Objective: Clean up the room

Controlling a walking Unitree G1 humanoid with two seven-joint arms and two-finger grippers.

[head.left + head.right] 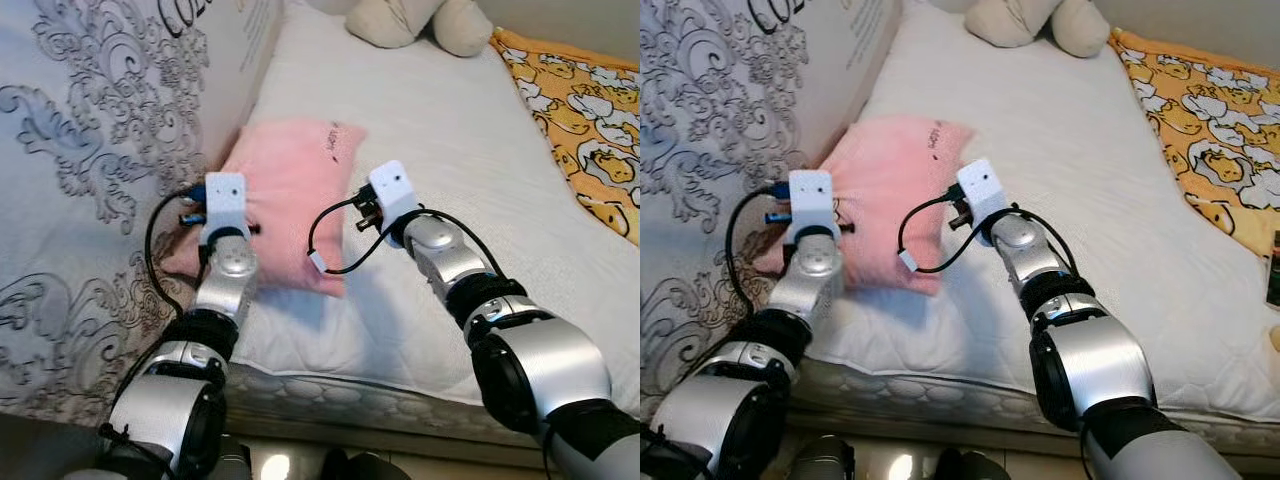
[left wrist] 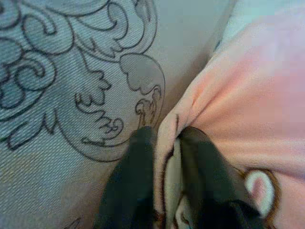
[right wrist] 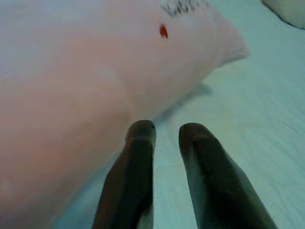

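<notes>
**Pillow pinched at one edge, tidying barely begun**

We judged the clean-up to be at an early stage. The pink pillow [image 1: 290,190] lay on the white mattress [image 1: 440,150], its left edge pressed against the grey scroll-patterned wall covering beside it, and it had not yet been lifted or squared away. Our left gripper [image 2: 164,148] was clamped on a fold of the pillow's edge, the fabric bunched between the two black fingers right where it met the patterned wall. Our right gripper [image 3: 167,138] sat low over the sheet just beside the pillow's other side, its fingers slightly parted and holding nothing.

Still left, by our reckoning: a second hold on the pillow, then carrying it to its proper place. A cream plush toy [image 1: 415,20] at the far end of the bed and a yellow cartoon-print blanket [image 1: 585,130] along the right also looked unsorted.

The pillow looked soft and plump, pale pink, with a small dark mark and a red dot near its far corner, and a brown-rimmed printed motif near the pinched edge.
</notes>
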